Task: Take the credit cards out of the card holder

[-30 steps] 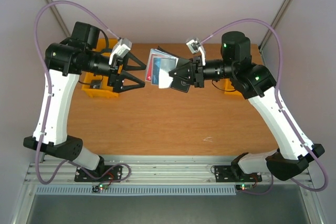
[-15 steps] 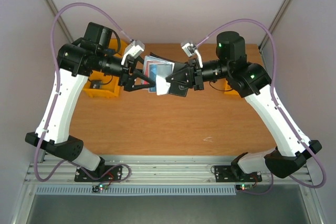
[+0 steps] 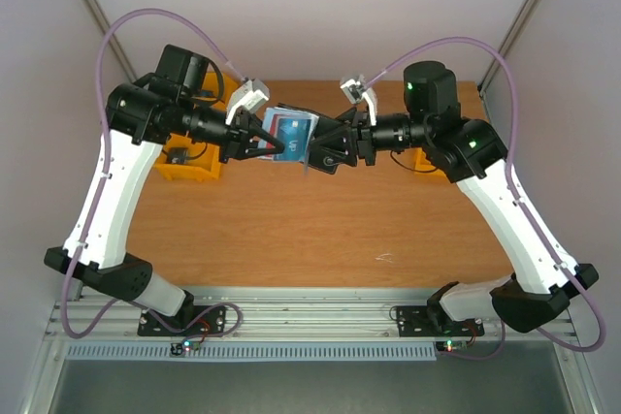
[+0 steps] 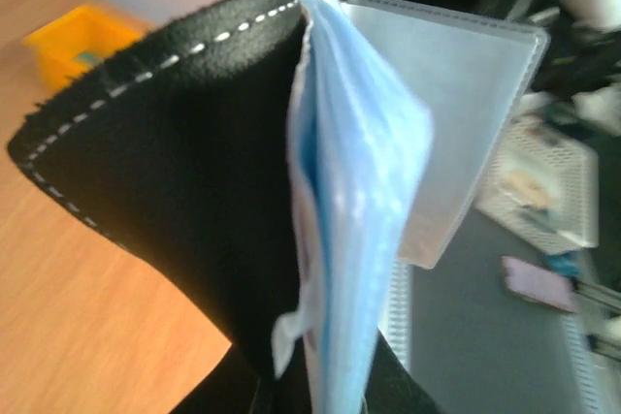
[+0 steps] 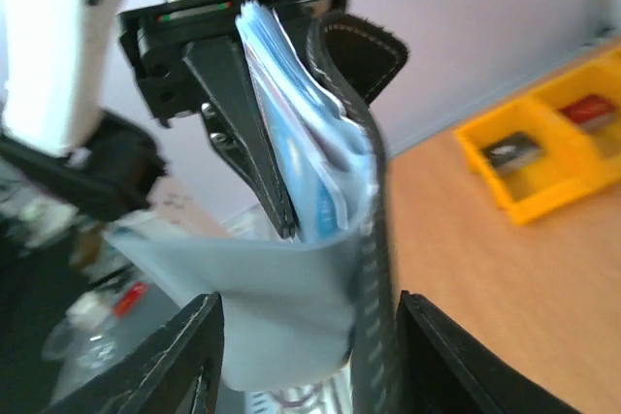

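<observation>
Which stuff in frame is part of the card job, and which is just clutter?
Job:
- card holder, held off the table by left gripper
- credit cards, still in it
- right gripper, open around the holder

Lying about:
- yellow bins, small items inside

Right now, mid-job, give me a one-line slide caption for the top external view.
Left gripper holds the card holder above the table; right gripper is open around it.
</observation>
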### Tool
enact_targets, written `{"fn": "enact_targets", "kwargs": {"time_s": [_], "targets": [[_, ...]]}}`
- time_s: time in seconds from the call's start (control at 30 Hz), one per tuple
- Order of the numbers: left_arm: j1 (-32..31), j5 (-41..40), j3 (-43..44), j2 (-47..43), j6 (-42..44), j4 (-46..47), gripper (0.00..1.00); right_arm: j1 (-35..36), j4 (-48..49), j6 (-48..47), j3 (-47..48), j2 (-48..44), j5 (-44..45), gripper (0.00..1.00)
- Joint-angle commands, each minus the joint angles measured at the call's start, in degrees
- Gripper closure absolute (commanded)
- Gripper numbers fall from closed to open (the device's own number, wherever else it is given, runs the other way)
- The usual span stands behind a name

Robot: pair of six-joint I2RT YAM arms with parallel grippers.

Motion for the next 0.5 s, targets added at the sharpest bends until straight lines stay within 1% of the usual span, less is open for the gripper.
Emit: {"fn": "enact_targets", "kwargs": {"time_s": [0.0, 0.07, 0.13, 0.17, 0.2, 0.23, 0.3, 0.37, 0.4, 0.47], "targets": [[-0.66, -27.55, -2.89, -2.33, -5.19, 6.87, 1.0, -0.96, -5.41, -0.47, 1.58, -2.43, 18.69, 0.49], [-2.12, -47.32, -5.07, -2.67, -4.75, 9.47, 1.0, -0.91, -7.54, 0.06, 2.2, -2.58, 24.46, 0.48], [-3.84, -66.0, -8.71, -2.55, -2.05, 12.97, 1.0, -0.92, -9.63, 0.73, 3.02, -2.51, 28.43, 0.49], [-4.89, -73.5, -10.26, -2.54, 0.49, 14.83, 1.0, -0.91, -10.09, 1.01, 3.27, -2.44, 29.26, 0.5], [-5.77, -79.02, -11.77, -2.68, 2.14, 16.33, 1.0, -0.91, -10.27, 1.38, 3.49, -2.37, 29.14, 0.52], [-6.68, -82.8, -12.93, -2.82, 4.03, 17.71, 1.0, -0.89, -10.22, 1.9, 3.68, -2.21, 28.31, 0.53], [-7.96, -85.51, -14.02, -2.97, 6.03, 19.0, 1.0, -0.34, -9.28, 2.96, 3.92, -1.55, 24.94, 0.56], [-8.52, -85.09, -13.43, -2.85, 6.11, 18.68, 1.0, 1.56, -6.87, 3.1, 3.27, -0.73, 21.23, 0.57], [-8.54, -83.04, -12.35, -2.51, 5.11, 17.78, 1.0, 2.98, -5.68, 2.72, 2.88, -0.37, 19.91, 0.58], [-8.54, -74.46, -9.18, -2.21, 2.07, 14.53, 1.0, 5.32, -4.13, 1.91, 2.88, 0.77, 17.07, 0.58]]}}
